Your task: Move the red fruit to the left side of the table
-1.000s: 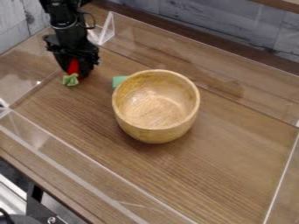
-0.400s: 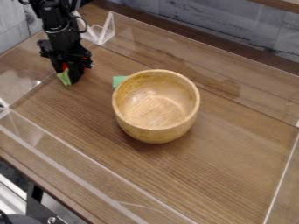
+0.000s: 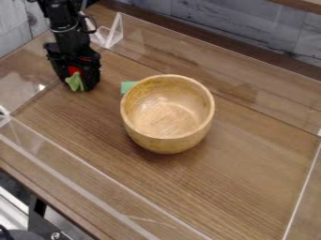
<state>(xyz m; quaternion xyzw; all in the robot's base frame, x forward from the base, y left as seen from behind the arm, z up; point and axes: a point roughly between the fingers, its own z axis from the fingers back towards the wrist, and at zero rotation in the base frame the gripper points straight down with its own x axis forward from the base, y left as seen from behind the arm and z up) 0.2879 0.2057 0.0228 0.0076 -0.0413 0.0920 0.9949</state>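
Note:
The red fruit [image 3: 77, 74] is a small glossy red piece with a green leafy base. It lies on the brown wooden table [image 3: 238, 178] near the far left corner. My black gripper [image 3: 75, 72] points straight down over it. Its fingers [image 3: 58, 67] stand spread on either side of the fruit and reach down to the tabletop. The jaws look open, with a gap beside the fruit. Part of the fruit is hidden behind the fingers.
A wooden bowl [image 3: 167, 112], much larger than the fruit, stands in the middle of the table. A flat green piece [image 3: 128, 87] peeks out at its far left rim. Low clear plastic walls [image 3: 25, 141] edge the tabletop.
The jaws narrowed around the fruit half a second ago and now stand wider apart. The hand has stayed in the same spot, and the fruit's green base has shifted slightly.

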